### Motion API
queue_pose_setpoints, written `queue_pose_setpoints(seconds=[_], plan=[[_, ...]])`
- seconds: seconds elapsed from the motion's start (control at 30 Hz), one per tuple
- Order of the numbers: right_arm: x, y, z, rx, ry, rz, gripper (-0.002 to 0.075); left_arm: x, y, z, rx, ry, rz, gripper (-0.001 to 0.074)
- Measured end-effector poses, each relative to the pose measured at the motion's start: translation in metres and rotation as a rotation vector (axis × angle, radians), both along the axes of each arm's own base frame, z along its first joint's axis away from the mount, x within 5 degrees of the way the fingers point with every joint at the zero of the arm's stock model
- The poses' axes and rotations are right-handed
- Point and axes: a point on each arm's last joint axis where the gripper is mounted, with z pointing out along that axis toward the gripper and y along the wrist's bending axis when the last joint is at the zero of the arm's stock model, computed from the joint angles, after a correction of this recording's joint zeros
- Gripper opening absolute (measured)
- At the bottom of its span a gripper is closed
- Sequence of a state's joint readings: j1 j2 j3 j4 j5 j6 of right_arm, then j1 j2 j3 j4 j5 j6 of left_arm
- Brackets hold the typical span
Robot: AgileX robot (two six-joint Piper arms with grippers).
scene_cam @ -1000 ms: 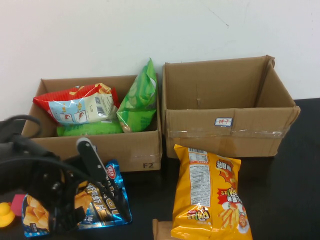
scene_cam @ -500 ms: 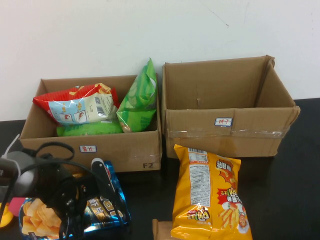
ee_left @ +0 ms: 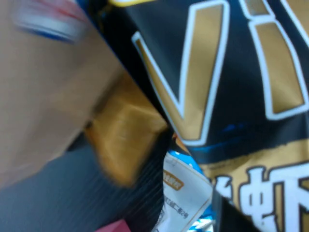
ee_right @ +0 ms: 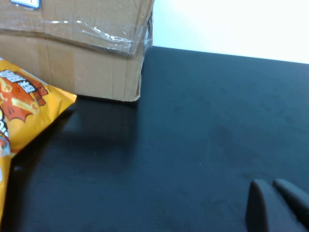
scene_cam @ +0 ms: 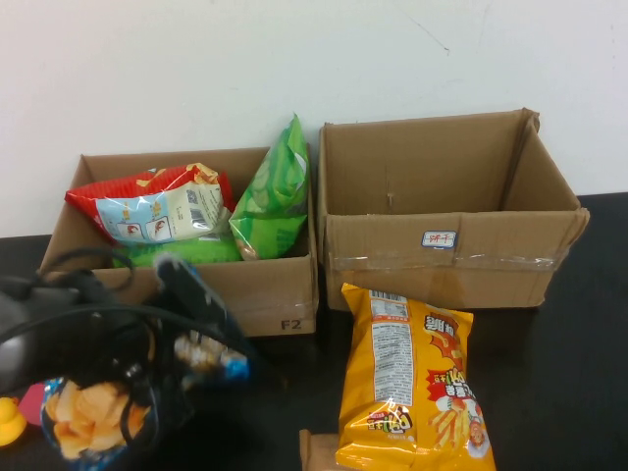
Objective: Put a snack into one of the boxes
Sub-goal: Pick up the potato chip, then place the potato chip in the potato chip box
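jaws of the left gripper (scene_cam: 162, 378) were clamped on the blue-and-black foil snack bag (scene_cam: 147, 368), raised off the black desk (scene_cam: 569, 373) just before the left cardboard box (scene_cam: 257, 294), which was filled with red and green bags. the right cardboard box (scene_cam: 446, 250) was seen empty. the right gripper (ee_right: 276, 205) was parked well above the desk, jaws together.
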State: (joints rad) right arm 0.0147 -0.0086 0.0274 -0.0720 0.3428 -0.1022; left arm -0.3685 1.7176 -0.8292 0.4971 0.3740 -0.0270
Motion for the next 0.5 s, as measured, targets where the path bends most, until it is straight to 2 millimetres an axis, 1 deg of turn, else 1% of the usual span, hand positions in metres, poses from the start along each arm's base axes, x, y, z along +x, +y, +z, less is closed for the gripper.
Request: queue_pose_setpoints(seconds=[0.03, 0.13, 0.2, 0.3, 0.37, 0.4, 0.5], plan=[[0.000, 0.000, 0.000, 0.000, 0.000, 0.000, -0.0001, -0.004, -0.002, 0.012, -0.023, -0.023, 0.027, 0.0237], [0.000, 0.000, 0.000, 0.000, 0.000, 0.000, -0.0001, -0.019, -0.008, 0.057, -0.100, -0.137, 0.047, 0.0237], [0.000, 0.000, 0.000, 0.000, 0.000, 0.000, -0.0001, -0.030, -0.009, 0.086, -0.151, -0.235, 0.023, 0.0237], [0.000, 0.000, 0.000, 0.000, 0.000, 0.000, -0.0001, -0.039, -0.008, 0.121, -0.196, -0.415, -0.066, 0.0237], [0.000, 0.000, 0.000, 0.000, 0.000, 0.000, -0.0001, -0.039, -0.006, 0.135, -0.171, -0.524, -0.153, 0.0237], [0.000, 0.000, 0.000, 0.000, 0.000, 0.000, -0.0001, -0.036, -0.005, 0.141, -0.150, -0.569, -0.189, 0.0237], [0.000, 0.000, 0.000, 0.000, 0.000, 0.000, -0.0001, -0.019, -0.001, 0.147, -0.083, -0.630, -0.245, 0.0237]])
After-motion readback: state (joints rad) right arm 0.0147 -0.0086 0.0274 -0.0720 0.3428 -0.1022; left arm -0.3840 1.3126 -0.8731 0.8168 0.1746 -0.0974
